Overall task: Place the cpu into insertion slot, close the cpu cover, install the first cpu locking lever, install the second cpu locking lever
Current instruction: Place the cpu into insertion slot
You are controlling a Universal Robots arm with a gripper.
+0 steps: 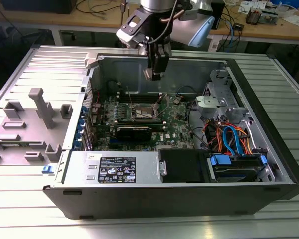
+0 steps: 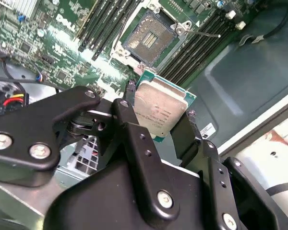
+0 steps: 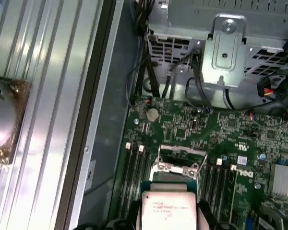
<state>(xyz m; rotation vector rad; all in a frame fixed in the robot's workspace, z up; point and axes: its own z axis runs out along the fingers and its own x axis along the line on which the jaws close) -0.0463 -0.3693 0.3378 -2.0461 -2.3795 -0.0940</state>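
In the exterior view, the gripper [image 1: 153,73] hangs high over an open computer case [image 1: 199,196] that lies on the desk [image 1: 139,226]. The insertion slot [image 1: 142,112] sits well below it, on the green board. Bright cables [image 1: 229,137] lie off to the exterior view's right, away from the slot.

In the second wrist view, the gripper is clamped on the cpu [image 2: 161,108]. One black finger [image 2: 127,108] presses each of two opposite edges. The cpu is up in the air, not yet in the slot. It looks thin, flat and hard, so it is probably light and does not bend. Its shiny top may be slippery. Its underside could be easy to hurt, so the edges seem the best place to hold it. Long black memory slots [image 2: 103,26] run close on both sides of the open slot. A thin wire lever [image 2: 204,33] sticks out beside it and could get in the way.

In the first wrist view, the cpu hangs over the board. A metal cage [image 3: 225,52] and dark wires [image 3: 153,81] stand further off.
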